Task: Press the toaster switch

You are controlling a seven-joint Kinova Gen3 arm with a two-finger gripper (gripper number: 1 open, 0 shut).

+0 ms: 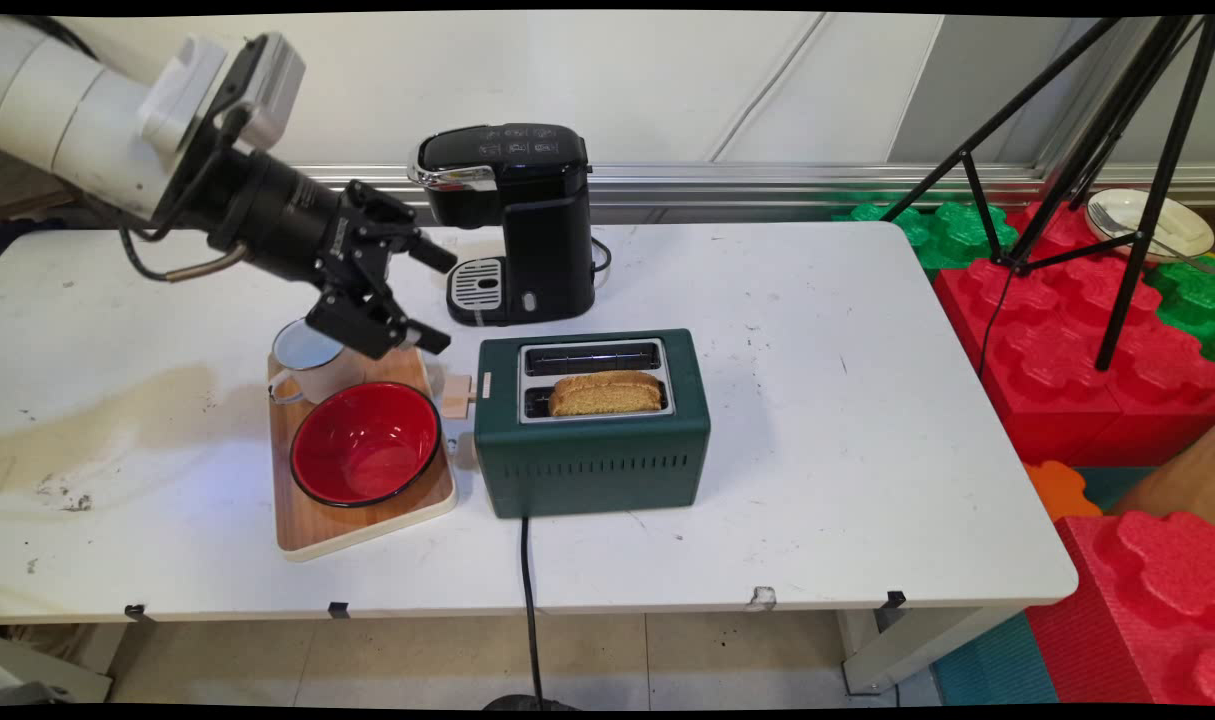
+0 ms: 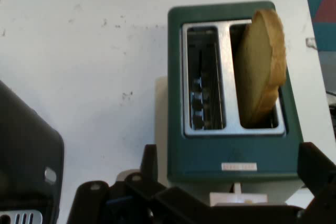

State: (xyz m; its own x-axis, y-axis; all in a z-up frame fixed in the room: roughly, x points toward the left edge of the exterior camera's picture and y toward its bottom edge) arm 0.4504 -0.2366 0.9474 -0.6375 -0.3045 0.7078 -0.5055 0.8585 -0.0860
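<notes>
Toaster (image 1: 592,440), dark green, in the table's (image 1: 817,400) middle, with its cord hanging over the near edge. Two slots on top: far one bare, near one holding a slice of bread (image 1: 605,393) that sticks up out of it. Pale lever (image 1: 456,396) on the left end. Gripper (image 1: 429,297) just left of and above that end, fingers spread wide, nothing between them; in the hand view, aimed at the toaster (image 2: 231,103) with bread (image 2: 262,66) upright in the right-hand slot. Below the gripper, a white mug (image 1: 302,355) and red bowl (image 1: 365,443) on a wooden board (image 1: 312,525). Black coffee maker (image 1: 517,225) behind the toaster, near the wall. Black tripod (image 1: 1087,150) and red and green foam blocks (image 1: 1067,340) off the table's right.
</notes>
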